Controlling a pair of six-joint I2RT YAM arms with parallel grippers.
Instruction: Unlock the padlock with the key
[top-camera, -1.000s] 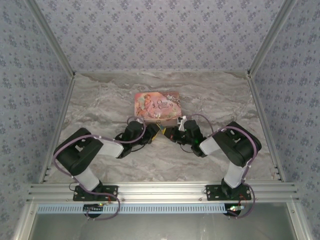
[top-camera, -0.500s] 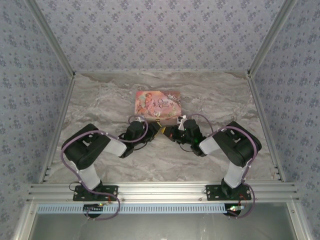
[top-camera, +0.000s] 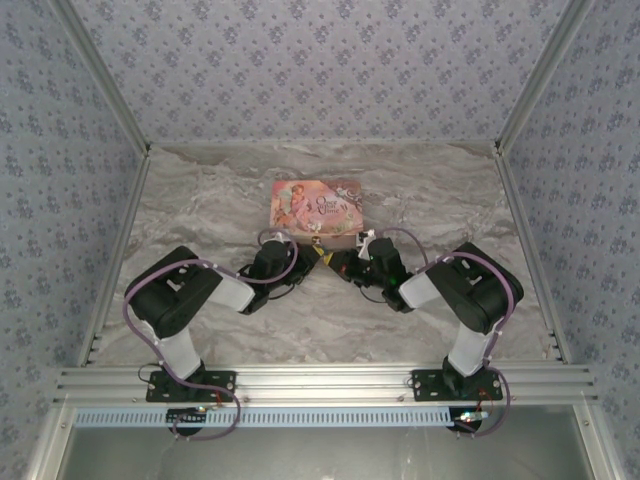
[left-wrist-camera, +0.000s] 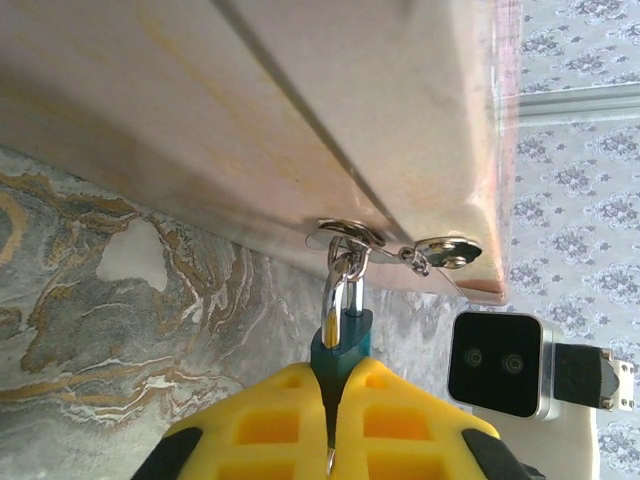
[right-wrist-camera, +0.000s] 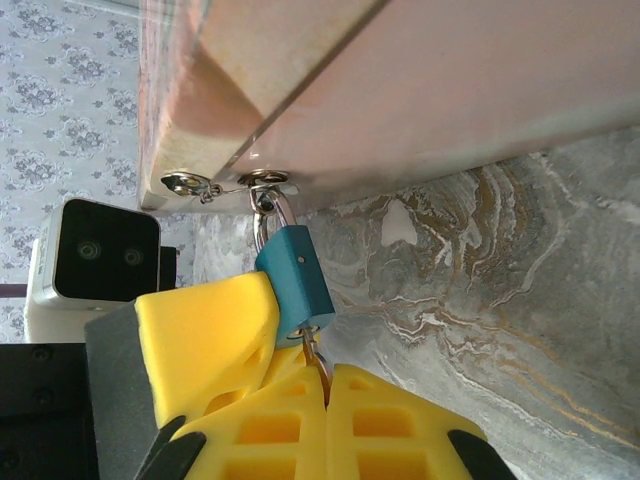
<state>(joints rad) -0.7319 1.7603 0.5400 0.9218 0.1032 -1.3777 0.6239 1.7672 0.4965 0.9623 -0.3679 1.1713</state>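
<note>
Spanning the floor between papered walls, the marble table (top-camera: 200, 200) carries a pink tin (top-camera: 316, 207) at its far middle, lid up. The left arm (top-camera: 180, 295) and right arm (top-camera: 470, 290) both reach inward from the near edge and meet just in front of the tin's near wall.

From the left wrist, the left gripper (left-wrist-camera: 335, 395) has its yellow pads pressed together on the lower part of the padlock (left-wrist-camera: 341, 342), whose blue body sticks out above them. From the right wrist, the right gripper (right-wrist-camera: 326, 392) is likewise pressed together, pinching the key (right-wrist-camera: 318, 360), a thin metal piece seen edge-on that runs from the padlock's lower end into the seam between the pads. One pad of the left gripper lies against the padlock's side in that view.

The padlock hangs at the tin's front wall, clear of the table and near the wall's middle. Its shackle (left-wrist-camera: 338, 290) is closed and threaded through a small metal loop (left-wrist-camera: 345, 230) on the tin.
</note>
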